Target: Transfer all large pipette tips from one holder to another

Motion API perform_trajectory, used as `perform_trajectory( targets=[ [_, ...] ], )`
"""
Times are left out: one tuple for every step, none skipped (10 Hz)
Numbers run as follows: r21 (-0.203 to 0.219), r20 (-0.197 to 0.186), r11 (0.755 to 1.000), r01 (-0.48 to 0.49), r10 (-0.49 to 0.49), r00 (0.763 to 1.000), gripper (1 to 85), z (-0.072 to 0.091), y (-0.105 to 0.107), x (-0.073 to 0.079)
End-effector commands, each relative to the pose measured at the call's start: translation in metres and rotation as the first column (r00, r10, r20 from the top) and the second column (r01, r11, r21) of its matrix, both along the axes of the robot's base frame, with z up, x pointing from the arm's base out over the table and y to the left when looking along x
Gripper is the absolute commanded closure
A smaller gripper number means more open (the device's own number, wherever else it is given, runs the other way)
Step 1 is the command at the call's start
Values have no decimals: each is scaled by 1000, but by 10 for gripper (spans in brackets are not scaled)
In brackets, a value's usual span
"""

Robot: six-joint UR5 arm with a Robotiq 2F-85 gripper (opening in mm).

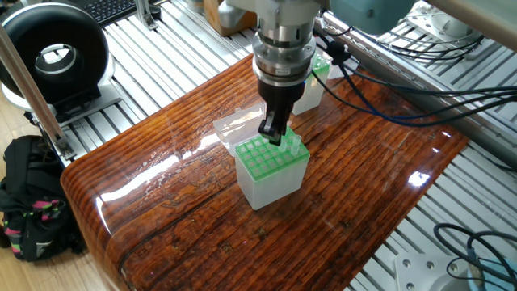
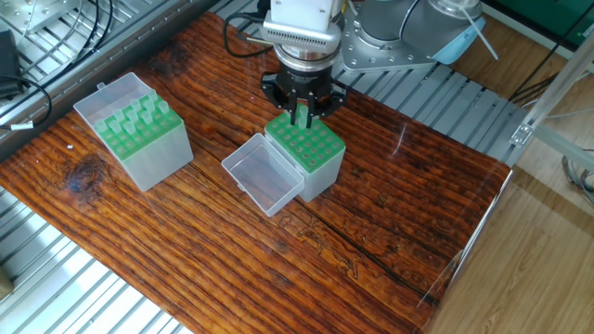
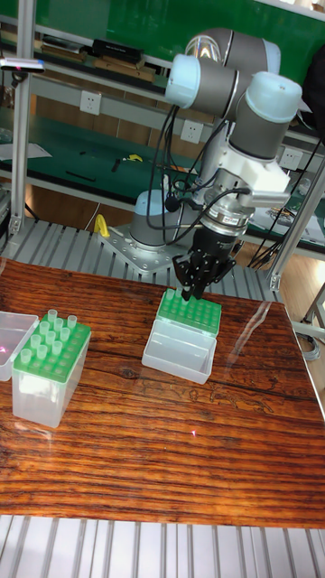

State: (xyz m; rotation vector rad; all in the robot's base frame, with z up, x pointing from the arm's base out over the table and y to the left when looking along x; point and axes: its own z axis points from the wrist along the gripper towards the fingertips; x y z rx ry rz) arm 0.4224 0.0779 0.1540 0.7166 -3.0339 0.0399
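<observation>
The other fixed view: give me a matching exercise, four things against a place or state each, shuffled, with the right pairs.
Things:
1. gripper
2. left box
3. middle box
4. clear lid

Places or states:
A. sticks out open above the table, hinged to a box
B. stands apart at the left, many large pipette tips sticking up
C. directly under the gripper, green top mostly bare
D. fingers down at the far edge of a green top

Pairs: 1-D, 2-B, 3-C, 4-A
</observation>
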Motion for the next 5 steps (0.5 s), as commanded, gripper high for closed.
perform_trajectory(
  targets=[
    [15,-5,1000,-3,3,1000,563,-7,0,-8],
    [12,-4,1000,-6,6,1000,560,-7,-2,-9],
    [18,-4,1000,-6,6,1000,560,-7,0,-9],
    [20,1,1000,-1,1,1000,560,-9,3,-8],
    [18,6,1000,2,-2,1000,560,-11,4,-8]
  ],
)
